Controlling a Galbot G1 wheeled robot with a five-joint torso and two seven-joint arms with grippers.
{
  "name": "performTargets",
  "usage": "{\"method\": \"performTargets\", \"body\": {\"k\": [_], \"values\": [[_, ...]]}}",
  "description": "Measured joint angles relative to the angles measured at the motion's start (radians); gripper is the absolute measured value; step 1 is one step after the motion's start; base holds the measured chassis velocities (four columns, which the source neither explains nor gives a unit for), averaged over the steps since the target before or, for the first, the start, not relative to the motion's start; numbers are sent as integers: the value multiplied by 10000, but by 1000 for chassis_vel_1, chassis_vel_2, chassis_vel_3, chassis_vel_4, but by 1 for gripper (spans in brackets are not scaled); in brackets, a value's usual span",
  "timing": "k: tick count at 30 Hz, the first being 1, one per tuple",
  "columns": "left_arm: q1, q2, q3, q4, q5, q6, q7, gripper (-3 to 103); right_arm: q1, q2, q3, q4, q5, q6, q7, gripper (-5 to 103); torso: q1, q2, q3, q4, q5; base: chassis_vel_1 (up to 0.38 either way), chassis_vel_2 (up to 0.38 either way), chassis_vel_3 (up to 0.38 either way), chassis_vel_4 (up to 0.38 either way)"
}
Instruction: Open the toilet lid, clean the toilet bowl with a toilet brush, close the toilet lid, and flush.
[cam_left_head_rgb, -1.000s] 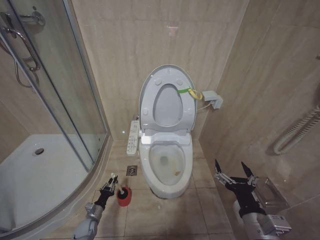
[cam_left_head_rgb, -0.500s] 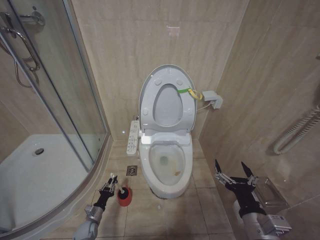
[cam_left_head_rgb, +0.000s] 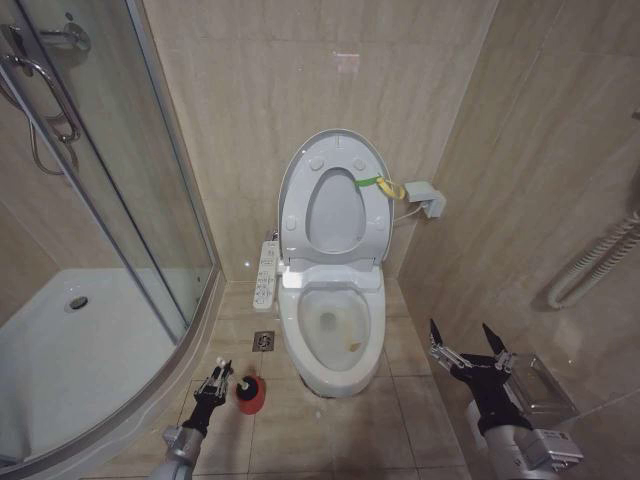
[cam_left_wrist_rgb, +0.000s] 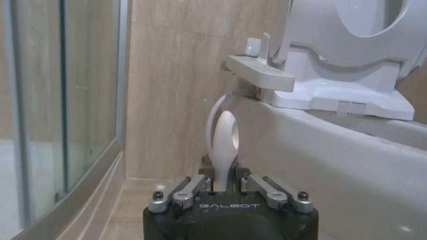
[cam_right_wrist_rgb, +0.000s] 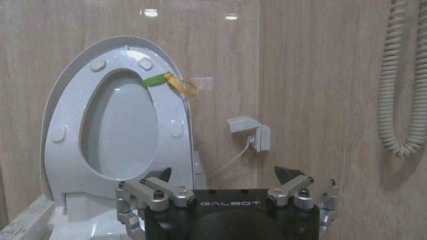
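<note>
— Jaws first: what's the left gripper (cam_left_head_rgb: 220, 377) doing?

— Clenched on the thin white stick handle of the toilet brush (cam_left_wrist_rgb: 224, 145), low by the floor, just beside the small round red holder (cam_left_head_rgb: 249, 394). "GALBOT" reads in white on the black gripper body in both wrist views.

— And the right gripper (cam_left_head_rgb: 470, 346)?

— Hanging spread wide with nothing between its black fingers, near the right wall, well apart from the toilet.

— Where's the toilet itself?

— White ceramic toilet bowl (cam_left_head_rgb: 335, 375) stands on its pedestal against the back wall, uncovered. The large white plastic toilet lid (cam_left_head_rgb: 335, 140) stands upright behind the raised ring seat (cam_left_head_rgb: 335, 250), a yellow-green band (cam_left_head_rgb: 380, 184) tied at its edge.

— Surroundings?

— A long white button remote panel (cam_left_head_rgb: 266, 272) sits at the bowl's left. Beige tiles cover floor (cam_left_head_rgb: 330, 430) and walls. A curved glass shower screen (cam_left_head_rgb: 110, 150) and white shower tray (cam_left_head_rgb: 70, 350) lie left; a coiled white hose (cam_left_head_rgb: 590, 265) hangs on the right wall.
</note>
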Motion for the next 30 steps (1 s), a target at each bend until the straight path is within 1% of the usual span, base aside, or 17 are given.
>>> {"method": "performTargets", "body": {"k": [2,6,9,12,20,21,22,23,24,26,28,30], "values": [[323,43,-63,-420,42,23,-34,19,0,0,0,0,0,0,0,100,0,0,0,0,0,0,0,0,0],[576,78,-125,-743,38,36,-52,19,0,0,0,0,0,0,0,100,0,0,0,0,0,0,0,0,0],[892,101,-222,-1319,52,85,-82,19,0,0,0,0,0,0,0,100,0,0,0,-2,1,0,0,0,0],[1080,102,-292,-1616,99,152,-123,19,0,0,0,0,0,0,0,100,0,0,0,-2,0,0,0,0,0],[1280,104,-424,-1861,83,154,-119,19,0,0,0,0,0,0,0,100,0,0,0,-1,0,0,0,0,0],[1471,126,-455,-2269,24,196,-161,19,0,0,0,0,0,0,0,100,0,0,0,-1,-1,0,0,0,0],[1513,129,-462,-2355,10,200,-189,19,0,0,0,0,0,0,0,100,0,0,0,-2,-1,0,0,0,0],[1710,134,-506,-2724,-69,201,-323,19,0,0,0,0,0,0,0,100,0,0,0,-2,0,0,0,0,0],[1710,134,-506,-2724,-69,201,-323,19,0,0,0,0,0,0,0,100,0,0,0,-2,0,0,0,0,0],[2067,93,-593,-3259,-169,165,-467,19,0,0,0,0,0,0,0,100,0,0,0,1,0,0,0,0,0],[2152,80,-622,-3391,-169,146,-473,19,0,0,0,0,0,0,0,100,0,0,0,0,0,0,0,0,0],[2494,42,-696,-3855,-135,41,-463,19,0,0,0,0,0,0,0,100,0,0,0,-1,1,0,0,0,0]]}}
